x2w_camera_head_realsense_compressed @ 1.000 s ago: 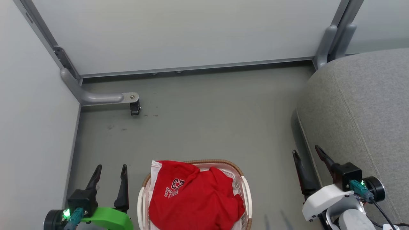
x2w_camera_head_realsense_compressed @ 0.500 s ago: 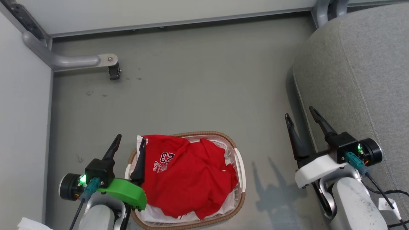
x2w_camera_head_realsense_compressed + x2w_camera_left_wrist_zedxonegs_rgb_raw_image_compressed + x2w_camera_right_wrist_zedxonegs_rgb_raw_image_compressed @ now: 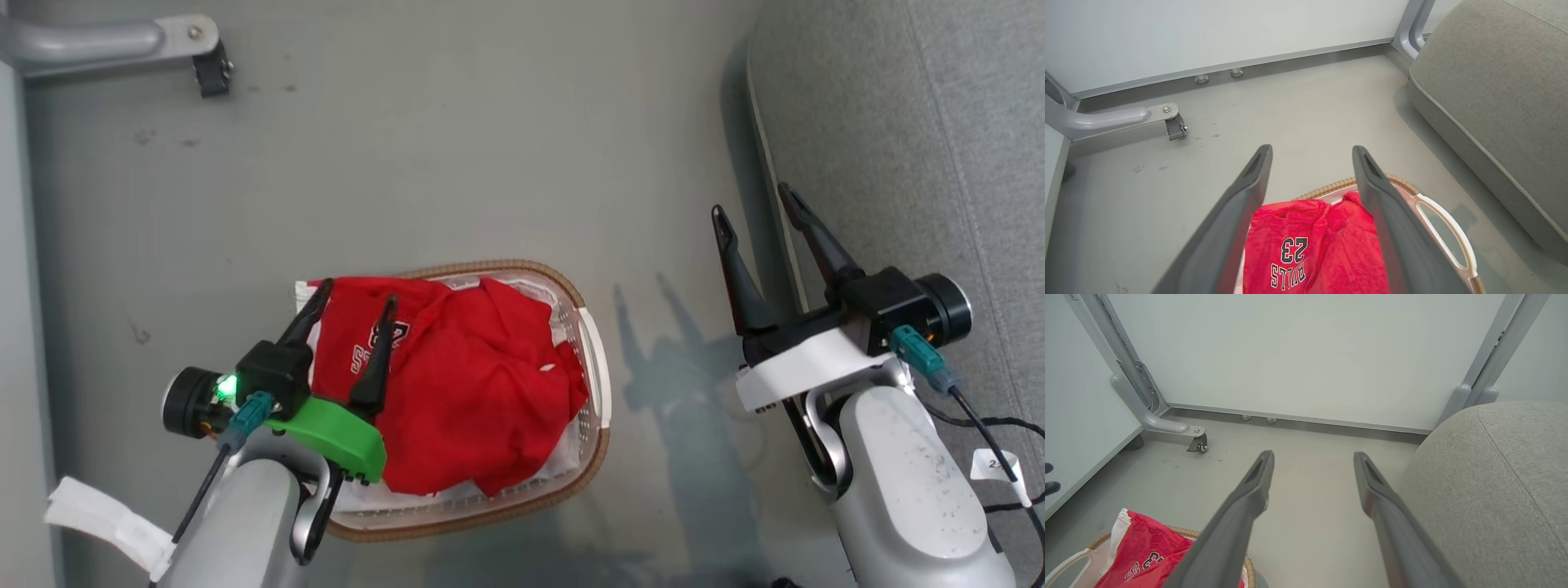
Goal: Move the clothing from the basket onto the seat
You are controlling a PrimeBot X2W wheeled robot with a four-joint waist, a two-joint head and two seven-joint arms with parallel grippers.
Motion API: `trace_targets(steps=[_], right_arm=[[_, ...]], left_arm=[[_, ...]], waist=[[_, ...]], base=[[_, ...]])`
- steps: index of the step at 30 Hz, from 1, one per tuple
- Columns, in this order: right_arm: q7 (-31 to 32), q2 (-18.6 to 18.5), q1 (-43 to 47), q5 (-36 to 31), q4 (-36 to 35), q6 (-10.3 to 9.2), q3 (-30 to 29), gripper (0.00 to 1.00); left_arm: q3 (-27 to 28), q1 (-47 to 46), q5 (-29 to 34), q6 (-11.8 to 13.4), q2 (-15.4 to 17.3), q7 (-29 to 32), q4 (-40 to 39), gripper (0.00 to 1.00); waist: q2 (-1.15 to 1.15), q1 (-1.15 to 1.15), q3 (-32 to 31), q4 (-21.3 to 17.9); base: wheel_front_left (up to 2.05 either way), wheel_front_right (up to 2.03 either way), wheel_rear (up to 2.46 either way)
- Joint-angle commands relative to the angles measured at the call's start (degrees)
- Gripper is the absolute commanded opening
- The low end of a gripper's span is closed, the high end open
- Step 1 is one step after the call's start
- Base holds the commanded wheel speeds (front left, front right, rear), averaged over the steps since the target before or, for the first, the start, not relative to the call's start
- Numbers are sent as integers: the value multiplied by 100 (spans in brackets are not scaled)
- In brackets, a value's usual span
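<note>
My left gripper (image 3: 359,291), fingers spread wide and empty, has come from beside the basket (image 3: 602,392) to above the clothing (image 3: 473,384) heaped inside it, so I judge the first grab can begin.

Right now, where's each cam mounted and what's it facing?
Head: up top, looking down at basket, clothing, seat; left hand, right hand and pale forearms show.
Left wrist: behind its own fingers, facing over the clothing toward the wall.
Right wrist: behind its own fingers, facing floor beside the seat.
Shared: both wrist views catch the caster.
</note>
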Motion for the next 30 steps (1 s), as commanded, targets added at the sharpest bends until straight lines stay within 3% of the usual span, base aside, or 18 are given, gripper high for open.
trace_targets(steps=[1,30], right_arm=[[-27,-14,-96,44,-52,-4,19,100],[-27,-15,-566,140,-284,-4,65,100]], left_arm=[[-77,-169,-65,8,82,-5,38,100],[-1737,-1201,-901,8,484,-4,1385,100]], waist=[[0,-1,466,-151],[0,-1,1851,-296]], base=[[0,0,0],[0,0,0]])
